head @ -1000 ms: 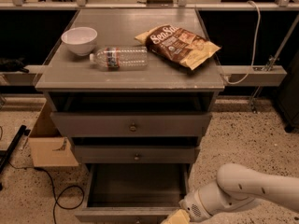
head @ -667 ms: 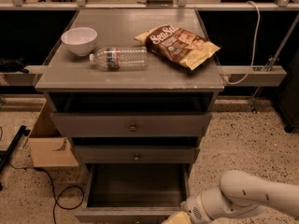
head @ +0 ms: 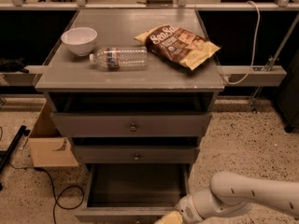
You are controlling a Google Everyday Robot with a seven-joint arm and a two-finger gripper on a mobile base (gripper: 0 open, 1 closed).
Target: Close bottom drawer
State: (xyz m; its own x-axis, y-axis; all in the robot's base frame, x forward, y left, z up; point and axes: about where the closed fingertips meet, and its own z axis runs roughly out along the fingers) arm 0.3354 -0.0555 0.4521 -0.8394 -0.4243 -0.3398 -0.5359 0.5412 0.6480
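The bottom drawer (head: 137, 186) of the grey cabinet is pulled far out, and its plain grey interior is empty. Only the top strip of its front (head: 122, 214) shows at the lower edge of the view; its knob is mostly out of view. My gripper (head: 169, 217) is at the bottom edge of the view, by the right end of that drawer front, on the end of my white arm (head: 243, 195), which reaches in from the right. Most of the gripper is cut off by the frame edge.
The middle drawer (head: 136, 155) and the top drawer (head: 132, 124) stand slightly out. On the cabinet top lie a white bowl (head: 79, 40), a plastic bottle (head: 119, 58) and a chip bag (head: 179, 44). A cardboard box (head: 48, 143) and a black cable (head: 55, 191) are on the floor to the left.
My arm has dropped a little lower and the gripper has edged slightly left along the drawer front. The drawer has not visibly moved.
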